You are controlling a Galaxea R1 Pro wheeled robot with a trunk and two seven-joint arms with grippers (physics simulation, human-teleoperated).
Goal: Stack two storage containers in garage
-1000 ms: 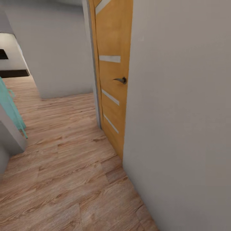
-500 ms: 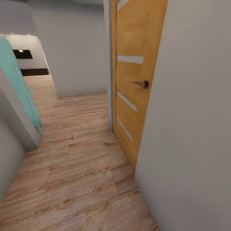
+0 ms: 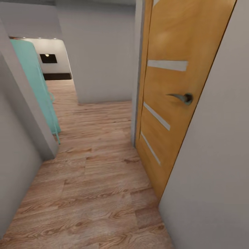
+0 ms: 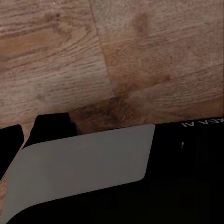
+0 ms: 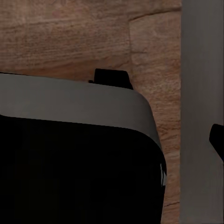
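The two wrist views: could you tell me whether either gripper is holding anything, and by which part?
It cannot be told: both look past the robot's body onto wood-plank flooring.

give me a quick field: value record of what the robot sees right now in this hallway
place: narrow hallway with grey walls
flooring: light wood planks
door: orange wooden door at right, with pale horizontal strips
door handle: dark metal lever
left side: teal object beside a grey wall corner
far end: bright room with a black rectangle on its wall and a dark low band beneath
storage containers: none seen here
wrist views: wood floor below dark and grey robot body parts
grippers: state cannot be judged
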